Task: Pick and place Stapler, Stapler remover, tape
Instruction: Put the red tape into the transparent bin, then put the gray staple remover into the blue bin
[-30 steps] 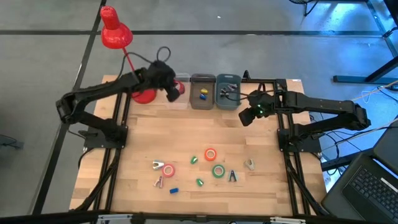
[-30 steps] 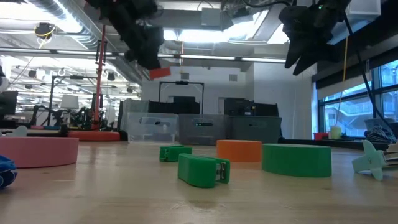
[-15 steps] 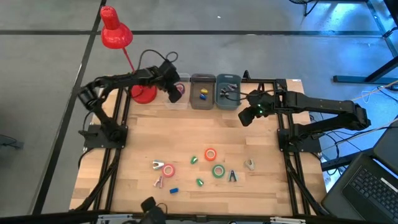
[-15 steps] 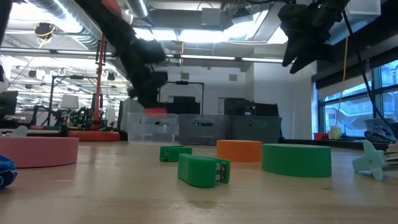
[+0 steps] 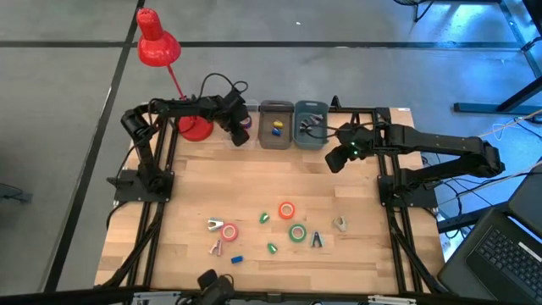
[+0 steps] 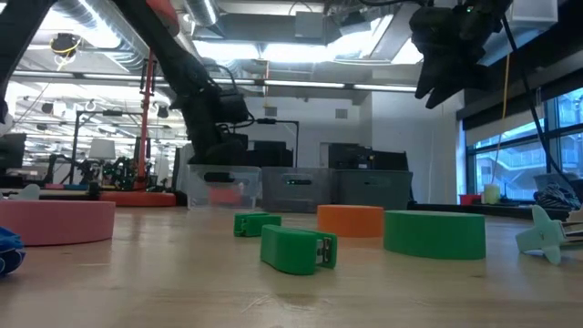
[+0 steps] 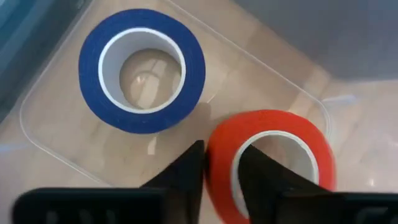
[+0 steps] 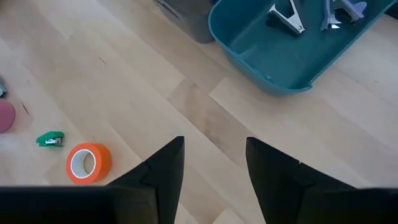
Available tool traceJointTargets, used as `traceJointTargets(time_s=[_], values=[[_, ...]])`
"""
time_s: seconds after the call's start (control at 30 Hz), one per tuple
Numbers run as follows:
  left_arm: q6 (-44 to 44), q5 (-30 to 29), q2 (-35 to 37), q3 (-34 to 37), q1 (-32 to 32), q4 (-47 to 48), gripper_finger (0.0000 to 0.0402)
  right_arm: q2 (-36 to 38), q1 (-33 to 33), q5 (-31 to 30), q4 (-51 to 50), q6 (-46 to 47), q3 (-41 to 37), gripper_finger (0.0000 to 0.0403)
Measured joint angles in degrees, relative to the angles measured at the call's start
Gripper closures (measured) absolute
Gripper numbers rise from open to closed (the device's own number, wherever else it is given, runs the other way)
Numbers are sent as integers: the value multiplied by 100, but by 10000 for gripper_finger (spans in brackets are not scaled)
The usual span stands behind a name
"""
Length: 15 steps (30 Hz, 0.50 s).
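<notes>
Step in hand: the left gripper (image 7: 219, 180) is down in the clear plastic bin (image 7: 56, 140) at the back of the table, setting in a red ring-shaped tape roll (image 7: 273, 158). I judge this to be the moment of release.
Left fingers: one dark finger sits inside the red roll's pale core and one outside its wall, parted only narrowly; I cannot tell whether they grip the wall or have let go.
In the bin: a blue ring-shaped tape roll (image 7: 142, 68) lies flat beside the red one, close but apart.
Right arm: the right gripper (image 5: 337, 158) waits in the air by the teal plastic bin (image 8: 273, 65), fingers spread and holding nothing.
Tape left to move: on the front of the wooden table (image 5: 356, 199) lie an orange roll (image 5: 286, 209), a green roll (image 5: 297, 232) and a pink roll (image 5: 229, 230).
Next move, as I judge it: open fully, lift straight up clear of the bin wall, then go for another roll.
Around: small green staplers (image 6: 297, 248) on the table and grey claw-shaped staple removers (image 8: 286, 15) in the teal bin; a grey middle bin (image 5: 276, 124); a red desk lamp (image 5: 157, 42).
In the way: the bin wall is close and the blue roll is near, so a slanted exit could drag the red roll.
</notes>
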<state>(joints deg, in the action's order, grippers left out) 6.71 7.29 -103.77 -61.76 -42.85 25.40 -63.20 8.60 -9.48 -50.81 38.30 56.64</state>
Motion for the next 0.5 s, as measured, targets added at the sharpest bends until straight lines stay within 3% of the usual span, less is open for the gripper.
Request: traceJointTargets(time_s=[0.3,0.5], values=[[-78,6,110,0,-13,163,216,0,0,-1,-15,-2,0,228],[-412,21,1031,0,-142,296,199,0,0,-16,-13,-19,0,228]])
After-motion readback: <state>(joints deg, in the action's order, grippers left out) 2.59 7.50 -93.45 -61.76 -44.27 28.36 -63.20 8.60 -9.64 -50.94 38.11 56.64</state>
